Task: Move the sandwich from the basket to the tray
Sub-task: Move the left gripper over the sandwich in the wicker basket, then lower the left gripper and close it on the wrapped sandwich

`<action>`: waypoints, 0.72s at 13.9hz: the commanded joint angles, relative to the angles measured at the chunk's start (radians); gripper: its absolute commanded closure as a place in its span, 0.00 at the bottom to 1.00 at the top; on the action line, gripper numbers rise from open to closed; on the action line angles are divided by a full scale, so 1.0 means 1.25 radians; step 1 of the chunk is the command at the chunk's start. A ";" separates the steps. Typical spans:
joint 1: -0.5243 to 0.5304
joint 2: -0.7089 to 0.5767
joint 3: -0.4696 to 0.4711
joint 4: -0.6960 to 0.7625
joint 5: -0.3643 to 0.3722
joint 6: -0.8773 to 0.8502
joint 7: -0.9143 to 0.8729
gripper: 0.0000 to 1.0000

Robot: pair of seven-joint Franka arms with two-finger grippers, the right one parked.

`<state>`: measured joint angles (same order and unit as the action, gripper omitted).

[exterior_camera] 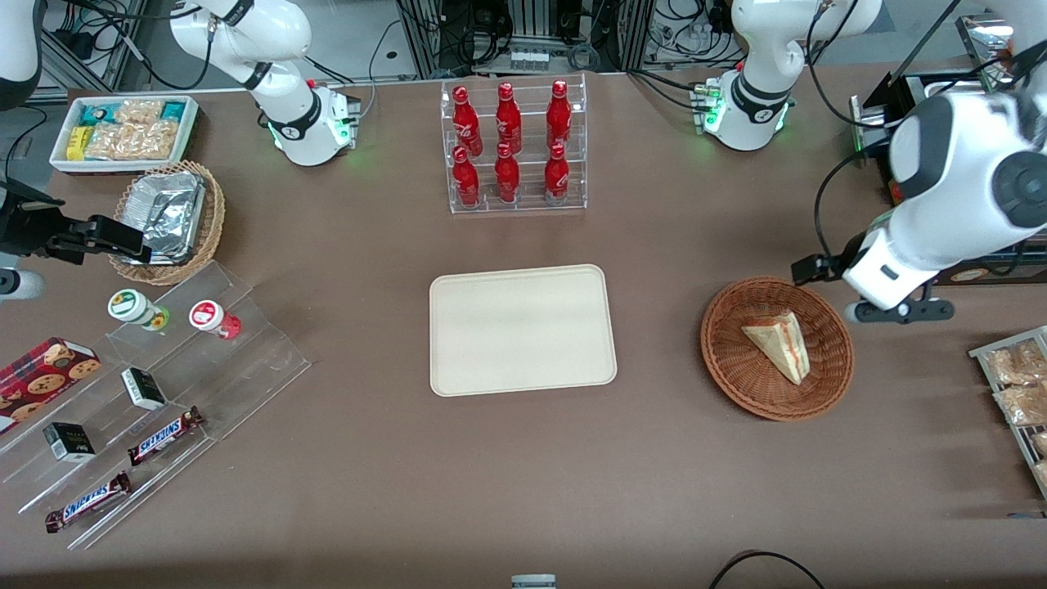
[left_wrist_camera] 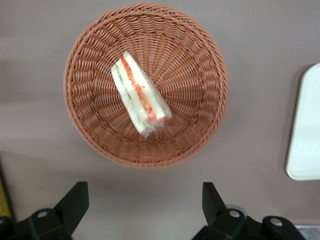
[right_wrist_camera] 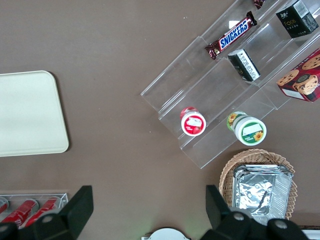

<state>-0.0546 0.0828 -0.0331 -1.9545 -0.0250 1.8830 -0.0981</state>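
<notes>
The left arm's jaws stand wide apart and empty, hovering above the surface just beside the basket [left_wrist_camera: 146, 85]. The sandwich [left_wrist_camera: 140, 94] lies inside it, ungrasped; the tray [exterior_camera: 522, 329] waits bare. Everything remains undone.

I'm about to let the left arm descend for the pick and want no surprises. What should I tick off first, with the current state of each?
1. Left gripper fingers apart and holding nothing: ok.
2. Triangular sandwich wedge with red and green filling lies in the round reddish-brown wicker basket, uncovered: ok.
3. Gripper centred above the sandwich: not ok; in the wrist view the sandwich sits off from the gap between the fingers, inside the basket.
4. Flat cream-beige rectangular tray has nothing on it: ok.
5. Table between basket and tray free of obstacles: ok.
6. Finger line matched to the wedge's long edge: cannot tell.
</notes>
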 commanded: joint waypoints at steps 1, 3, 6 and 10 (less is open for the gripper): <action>0.004 0.023 0.000 -0.037 -0.006 0.063 -0.006 0.00; 0.006 0.029 0.009 -0.061 -0.007 0.101 -0.020 0.00; 0.004 0.030 0.015 -0.093 -0.008 0.159 -0.179 0.00; 0.004 0.041 0.014 -0.141 -0.014 0.265 -0.403 0.00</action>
<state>-0.0490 0.1390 -0.0147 -2.0847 -0.0273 2.1389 -0.4859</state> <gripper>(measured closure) 0.000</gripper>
